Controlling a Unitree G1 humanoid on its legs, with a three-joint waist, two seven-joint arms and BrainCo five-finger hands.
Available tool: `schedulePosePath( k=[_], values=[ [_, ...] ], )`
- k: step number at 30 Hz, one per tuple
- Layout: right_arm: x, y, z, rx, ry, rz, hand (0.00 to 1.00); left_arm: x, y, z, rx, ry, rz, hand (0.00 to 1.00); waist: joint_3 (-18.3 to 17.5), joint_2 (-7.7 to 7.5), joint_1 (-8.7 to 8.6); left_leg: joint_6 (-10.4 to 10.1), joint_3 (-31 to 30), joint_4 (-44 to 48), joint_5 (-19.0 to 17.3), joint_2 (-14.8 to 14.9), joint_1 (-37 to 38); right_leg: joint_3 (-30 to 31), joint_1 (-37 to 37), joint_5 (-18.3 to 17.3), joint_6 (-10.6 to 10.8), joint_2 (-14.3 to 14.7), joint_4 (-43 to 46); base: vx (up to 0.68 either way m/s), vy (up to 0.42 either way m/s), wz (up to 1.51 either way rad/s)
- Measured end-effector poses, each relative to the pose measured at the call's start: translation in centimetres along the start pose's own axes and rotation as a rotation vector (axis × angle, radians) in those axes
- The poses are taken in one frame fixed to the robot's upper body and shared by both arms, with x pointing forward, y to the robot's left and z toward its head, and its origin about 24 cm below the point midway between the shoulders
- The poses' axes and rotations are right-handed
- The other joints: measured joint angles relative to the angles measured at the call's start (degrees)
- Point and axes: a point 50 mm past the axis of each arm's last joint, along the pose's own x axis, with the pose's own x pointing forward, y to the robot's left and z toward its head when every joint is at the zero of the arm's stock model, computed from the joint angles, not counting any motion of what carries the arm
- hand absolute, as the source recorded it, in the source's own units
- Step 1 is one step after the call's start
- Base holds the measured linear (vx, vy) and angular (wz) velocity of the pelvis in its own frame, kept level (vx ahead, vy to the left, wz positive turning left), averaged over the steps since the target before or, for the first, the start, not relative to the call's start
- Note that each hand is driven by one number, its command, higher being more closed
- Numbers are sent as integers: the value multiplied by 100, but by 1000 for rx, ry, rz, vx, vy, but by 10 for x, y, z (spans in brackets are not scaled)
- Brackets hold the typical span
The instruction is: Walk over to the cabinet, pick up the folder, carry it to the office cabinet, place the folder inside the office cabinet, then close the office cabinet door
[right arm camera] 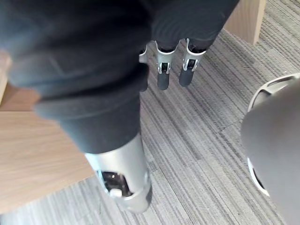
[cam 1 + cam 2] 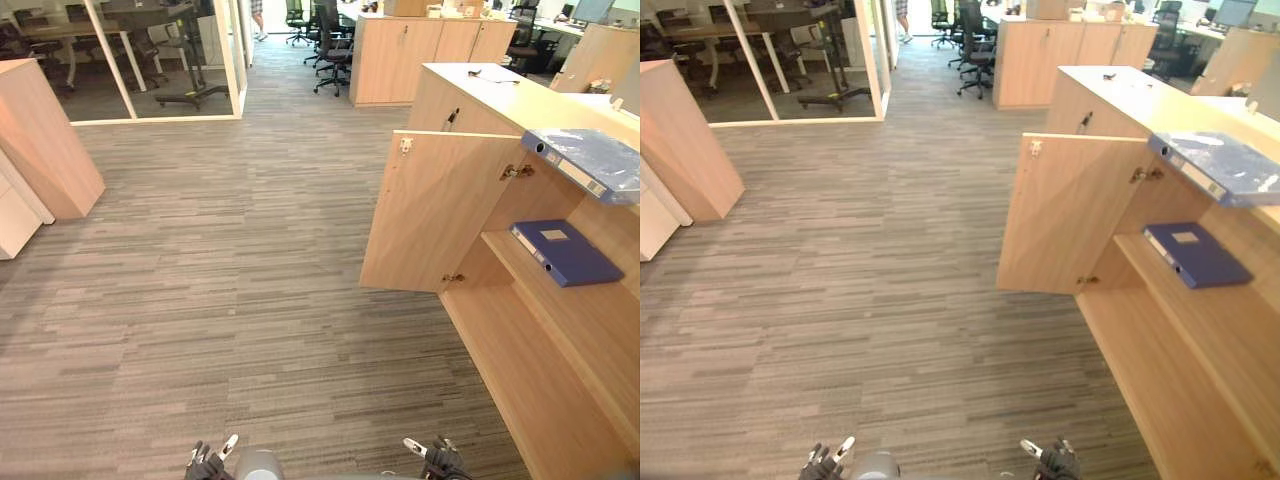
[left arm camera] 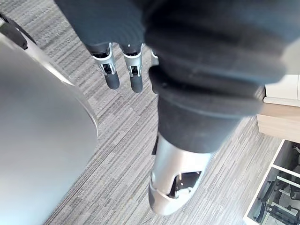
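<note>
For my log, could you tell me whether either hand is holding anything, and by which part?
Nothing is held: the left hand and right hand hang open over the carpet; a folder lies on the cabinet shelf.

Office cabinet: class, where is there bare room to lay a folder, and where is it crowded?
Inside, the shelf is bare on the near side of the blue folder. The cabinet floor below is bare, beside the open door. On the cabinet top, the far end is mostly bare; the near end is crowded by a second folder overhanging its edge.
</note>
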Motion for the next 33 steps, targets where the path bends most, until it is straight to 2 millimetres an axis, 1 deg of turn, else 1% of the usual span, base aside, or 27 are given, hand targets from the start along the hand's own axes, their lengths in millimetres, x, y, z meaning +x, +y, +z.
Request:
schedulePosePath(
  k=[2,3,4,5,6,7,8,9,10,12,14,17,18,19,20,22,23,24,25,26,27,28,29,30,31,32,33],
  values=[
    [1,1,-1,-2,10,0,0,0,2,2,6,-7,10,0,27,-44,19,-24,-91,-1520,-30,-263,-8,209,178,10,116,-215,-136,225,210,-55],
    [1,1,-2,-3,16,0,0,1,2,2,9,-8,12,0,32,-64,14,-21,-181,-1954,7,-386,-1,235,216,-6,190,-305,-163,297,306,-30],
    [1,-1,-4,-6,29,-5,0,1,3,2,10,-7,15,0,19,-81,19,2,-365,-2802,216,-583,1,302,280,-71,337,-475,-204,323,355,-20],
    [1,-2,-6,-8,38,-10,0,1,4,2,8,-8,21,0,14,-93,41,-1,-486,-3227,737,-735,20,363,371,-123,520,-645,-215,275,305,-21],
    [0,-3,-7,-8,41,-12,0,1,6,1,13,-6,27,0,-10,-93,61,-37,-490,-3334,1069,-810,101,417,418,-138,639,-724,-220,343,338,-22],
    [0,-1,-10,-8,54,-7,0,2,11,2,18,-1,49,0,-98,-169,102,37,-410,-3382,1259,-1004,196,554,465,-159,734,-880,-265,368,315,-19],
    [-1,4,-14,-4,70,6,0,3,17,3,38,1,66,0,-153,-300,104,152,-341,-3275,1172,-1134,193,676,513,9,739,-1006,-427,428,363,-19],
    [-1,7,-15,-2,75,12,0,3,20,4,38,-1,75,0,-163,-366,125,156,-340,-3206,1130,-1195,188,718,550,79,782,-1046,-497,324,241,-23],
    [-1,11,-17,3,83,21,0,3,26,5,44,3,93,0,-215,-442,160,230,-325,-3171,1069,-1297,249,781,652,235,819,-1134,-618,283,198,-23],
    [-1,12,-18,18,87,19,0,2,31,2,59,24,109,0,-241,-455,180,282,-270,-3305,1038,-1420,527,802,822,435,882,-1275,-648,239,178,-23],
    [-2,9,-20,32,95,12,0,-1,37,-3,73,42,123,0,-335,-436,244,308,-172,-3583,1030,-1527,838,966,805,461,881,-1436,-469,145,143,-38],
    [-1,2,-20,31,97,-6,0,-3,38,-11,104,76,125,0,-426,-324,297,411,-73,-4125,988,-1622,1256,1307,419,462,886,-1608,242,87,115,-48],
    [0,-1,-15,24,84,-11,0,-4,38,-14,109,86,124,0,-420,-258,310,460,58,-4302,958,-1634,1386,1378,42,473,870,-1714,886,-25,127,-67],
    [1,-4,-13,20,74,-18,0,-5,40,-15,116,91,126,0,-381,-200,291,506,189,-4421,908,-1654,1535,1244,-273,538,739,-1881,1513,-40,146,-61],
    [1,-7,-12,16,71,-23,0,-6,42,-16,120,95,129,0,-374,-187,268,510,232,-4484,904,-1658,1615,1035,-347,578,645,-1994,1764,-58,108,-47],
    [-1,-11,-14,0,68,-31,0,-9,46,-18,132,104,138,0,-342,-199,182,524,439,-4713,912,-1659,1928,129,-431,703,409,-2422,2348,-13,82,-48],
    [-1,-11,-14,-16,64,-29,0,-9,48,-18,155,109,135,0,-341,-179,134,533,491,-4868,955,-1643,2052,-201,-428,700,415,-2512,2377,10,85,-51],
    [0,-12,-13,-20,61,-31,0,-9,47,-18,170,109,129,0,-348,-144,123,550,498,-4924,974,-1622,2108,-281,-440,664,470,-2507,2366,40,38,-52],
    [0,-11,-11,-20,57,-29,0,-8,46,-17,197,107,117,0,-340,-135,98,584,532,-4979,995,-1519,2102,-335,-565,407,685,-2391,2360,49,-43,-45],
    [2,-8,-7,-20,46,-19,0,-6,43,-15,213,105,101,0,-252,-86,12,520,562,-4955,954,-1320,2087,-397,-721,67,737,-2142,2346,48,-89,-37],
    [2,-7,-4,-20,40,-16,0,-5,40,-14,216,103,94,0,-213,-61,-40,484,571,-4947,932,-1213,2077,-505,-820,-45,729,-2010,2341,36,-162,-24],
    [3,-5,-2,-17,35,-10,0,-2,35,-11,222,94,79,0,-143,-69,-76,374,629,-4949,864,-1059,2096,-786,-1038,-91,702,-1856,2251,66,-255,-33],
    [3,-3,-4,-13,39,-4,0,1,33,-6,223,80,73,0,-71,-167,-46,279,757,-4916,826,-1015,2165,-1112,-1167,76,607,-1798,1796,77,-270,-45],
    [2,-2,-6,-10,45,-3,0,2,33,-3,223,68,74,0,-27,-251,-32,205,827,-4902,785,-1051,2230,-1315,-1167,234,355,-1810,1541,139,-291,-61],
    [2,-7,-5,-4,40,-16,0,2,29,-6,211,81,73,0,-16,-193,-31,133,917,-4844,713,-960,2298,-1441,-1065,104,228,-1704,1512,182,-242,-48],
    [2,-10,-1,6,23,-23,0,2,22,-9,198,84,59,0,-38,-68,-121,113,963,-4840,712,-847,2308,-1460,-1086,82,197,-1567,1500,214,-225,-40],
    [3,-10,1,12,16,-25,0,3,17,-9,192,81,49,0,-46,-42,-151,102,987,-4872,714,-810,2305,-1461,-1109,54,166,-1515,1495,205,-181,-24]
  ],
)
